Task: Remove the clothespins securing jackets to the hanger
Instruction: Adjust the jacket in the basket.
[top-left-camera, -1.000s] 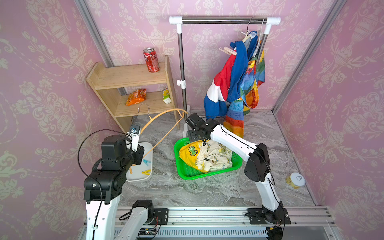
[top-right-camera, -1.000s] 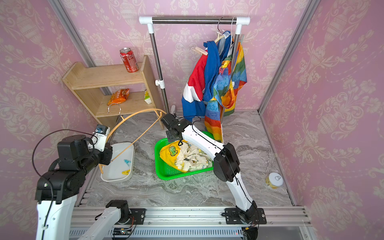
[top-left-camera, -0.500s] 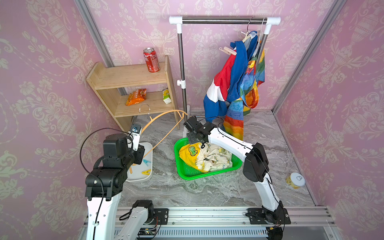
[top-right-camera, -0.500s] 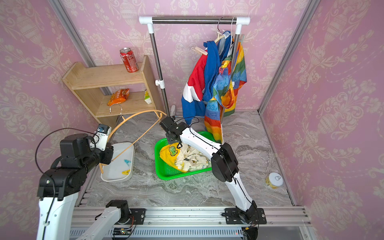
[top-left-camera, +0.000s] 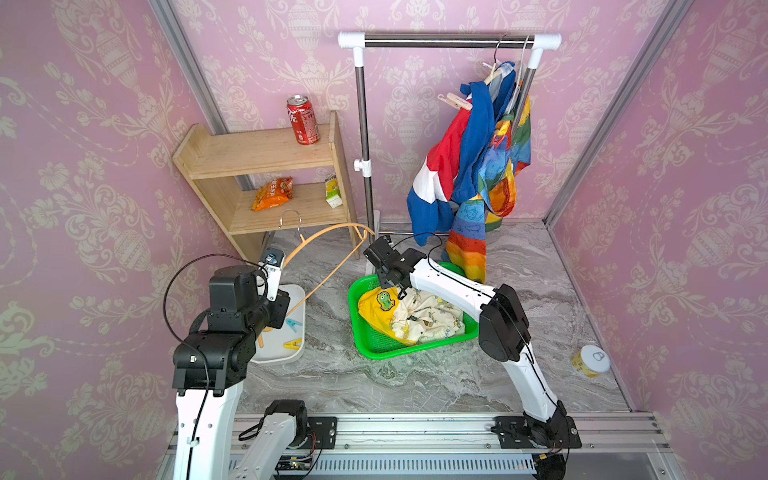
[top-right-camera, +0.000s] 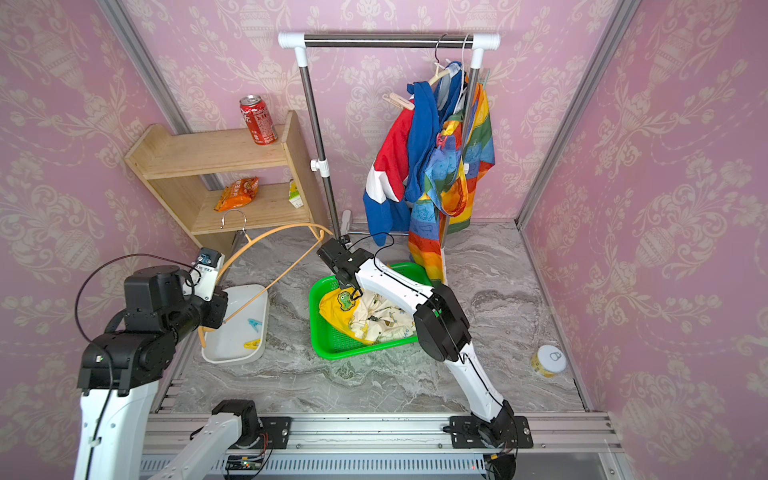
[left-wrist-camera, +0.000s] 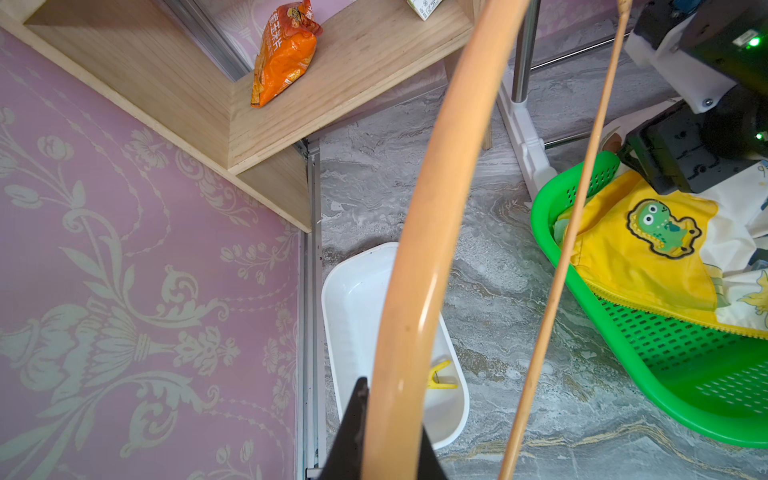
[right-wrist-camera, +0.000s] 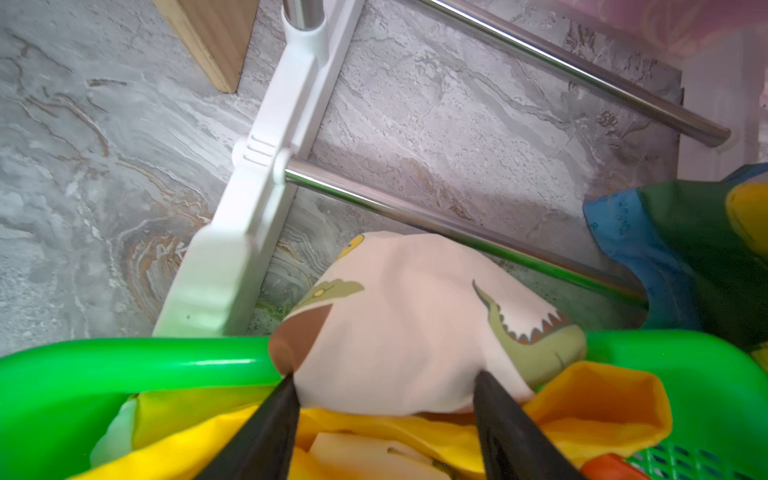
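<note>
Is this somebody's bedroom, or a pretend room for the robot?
Probably a pretend room: a test booth dressed as a laundry corner. The pink wallpaper sits in bare metal frames, a clothes rack holds jackets, and the robot is bolted to a rail.

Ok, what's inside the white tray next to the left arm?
Two clothespins lie in the white tray, a light blue clothespin and a yellow clothespin. The left arm and the hanger cover part of the tray, so anything there cannot be seen.

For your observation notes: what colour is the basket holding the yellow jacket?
The basket is bright green, clearest in a top view.
</note>
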